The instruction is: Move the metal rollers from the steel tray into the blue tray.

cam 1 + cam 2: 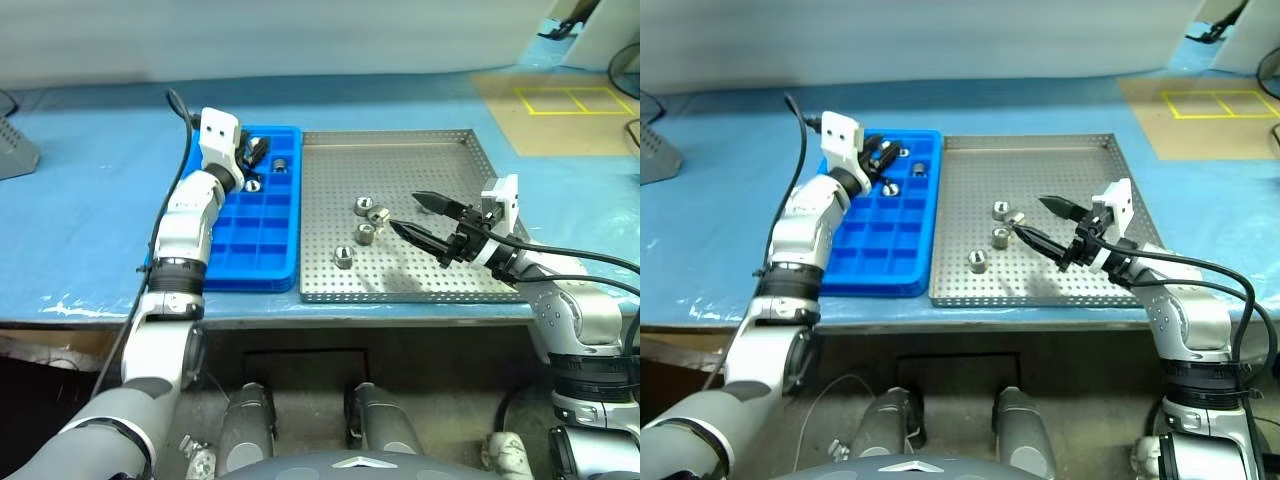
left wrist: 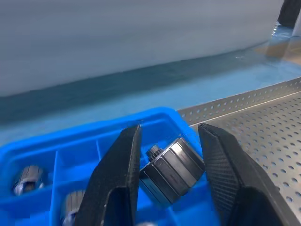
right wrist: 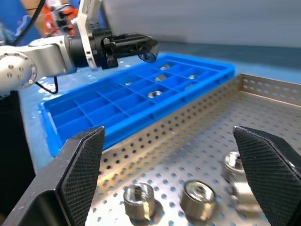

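Note:
My left gripper (image 1: 255, 150) hovers over the far end of the blue tray (image 1: 262, 250), shut on a metal roller (image 2: 171, 169) that sits crosswise between its fingers. The right wrist view shows that same gripper (image 3: 141, 47) above the tray's far corner. A few rollers (image 1: 280, 165) lie in the far compartments. On the steel tray (image 1: 430, 160), several rollers (image 1: 366, 233) cluster left of centre. My right gripper (image 1: 404, 212) stands open just right of them, a little above the perforated floor, fingers pointing at the cluster and nothing between them.
Both trays lie side by side on a blue-covered table, close to its front edge (image 1: 330, 318). A grey object (image 1: 15, 150) sits at the far left. A brown patch with yellow tape lines (image 1: 570, 100) is at the back right.

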You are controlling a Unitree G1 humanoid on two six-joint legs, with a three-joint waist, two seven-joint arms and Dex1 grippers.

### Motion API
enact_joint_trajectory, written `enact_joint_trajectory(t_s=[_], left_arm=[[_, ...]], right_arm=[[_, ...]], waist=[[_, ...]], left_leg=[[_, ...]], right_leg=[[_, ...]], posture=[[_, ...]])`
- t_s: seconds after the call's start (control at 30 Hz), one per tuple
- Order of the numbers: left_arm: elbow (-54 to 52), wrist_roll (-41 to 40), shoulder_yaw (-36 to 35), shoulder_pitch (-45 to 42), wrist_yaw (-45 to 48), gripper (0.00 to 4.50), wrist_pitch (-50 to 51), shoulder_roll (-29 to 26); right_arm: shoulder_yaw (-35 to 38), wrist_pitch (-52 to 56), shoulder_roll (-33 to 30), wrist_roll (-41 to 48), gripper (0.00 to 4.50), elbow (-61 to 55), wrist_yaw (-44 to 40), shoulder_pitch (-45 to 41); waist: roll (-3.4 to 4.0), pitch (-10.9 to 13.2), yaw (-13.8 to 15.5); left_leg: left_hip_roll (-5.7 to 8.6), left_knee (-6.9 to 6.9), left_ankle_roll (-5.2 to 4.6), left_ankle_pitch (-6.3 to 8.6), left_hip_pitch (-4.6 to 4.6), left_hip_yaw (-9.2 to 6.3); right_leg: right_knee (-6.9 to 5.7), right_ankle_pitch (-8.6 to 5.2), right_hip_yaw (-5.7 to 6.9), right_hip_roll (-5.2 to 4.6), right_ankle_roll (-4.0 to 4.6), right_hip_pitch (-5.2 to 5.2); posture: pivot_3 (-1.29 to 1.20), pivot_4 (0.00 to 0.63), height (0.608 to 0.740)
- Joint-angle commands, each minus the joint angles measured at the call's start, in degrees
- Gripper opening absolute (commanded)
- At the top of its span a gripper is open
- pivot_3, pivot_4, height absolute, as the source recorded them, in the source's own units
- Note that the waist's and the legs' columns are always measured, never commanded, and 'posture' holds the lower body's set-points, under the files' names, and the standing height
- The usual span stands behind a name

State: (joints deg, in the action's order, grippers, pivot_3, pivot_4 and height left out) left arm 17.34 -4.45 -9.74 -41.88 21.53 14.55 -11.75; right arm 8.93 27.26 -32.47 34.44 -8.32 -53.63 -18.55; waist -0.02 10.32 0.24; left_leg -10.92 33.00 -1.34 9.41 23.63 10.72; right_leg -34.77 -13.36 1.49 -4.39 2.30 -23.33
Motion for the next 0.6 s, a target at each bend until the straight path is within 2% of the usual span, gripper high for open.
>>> enact_joint_trajectory(t_s=[0.03, 0.37, 0.6], left_arm=[[-10.3, 0.3, -1.8, 3.5, -7.1, 1.64, 2.0, 0.4], [-20.2, 0.9, -5.4, 17.4, -19.6, 1.64, 6.4, 1.1], [-22.7, 0.0, -5.8, 22.3, -21.4, 1.64, 11.1, 0.5]], right_arm=[[-1.1, 0.8, -0.7, 2.1, 4.50, -1.4, -2.9, -1.9], [-4.7, 2.0, -0.4, 2.7, 4.50, -3.7, -6.5, -3.3], [-5.9, 2.6, -0.4, 2.5, 4.50, -2.6, -7.1, -4.9]], waist=[[0.00, 0.0, 0.7], [0.00, 0.0, 1.6], [-0.01, 0.0, 2.3]], left_leg=[[0.00, 0.01, 0.01, -0.01, -0.01, 0.00], [0.00, -0.04, 0.06, -0.02, -0.08, -0.02], [0.01, -0.07, 0.37, 0.01, -0.11, -0.12]], right_leg=[[-0.01, 0.00, -0.01, 0.00, 0.00, 0.01], [0.01, 0.00, -0.02, 0.01, -0.01, 0.04], [-0.01, 0.00, -0.01, 0.02, -0.01, 0.05]], posture=[[-0.17, 0.150, 0.740], [-0.08, 0.150, 0.740], [-0.06, 0.150, 0.740]])
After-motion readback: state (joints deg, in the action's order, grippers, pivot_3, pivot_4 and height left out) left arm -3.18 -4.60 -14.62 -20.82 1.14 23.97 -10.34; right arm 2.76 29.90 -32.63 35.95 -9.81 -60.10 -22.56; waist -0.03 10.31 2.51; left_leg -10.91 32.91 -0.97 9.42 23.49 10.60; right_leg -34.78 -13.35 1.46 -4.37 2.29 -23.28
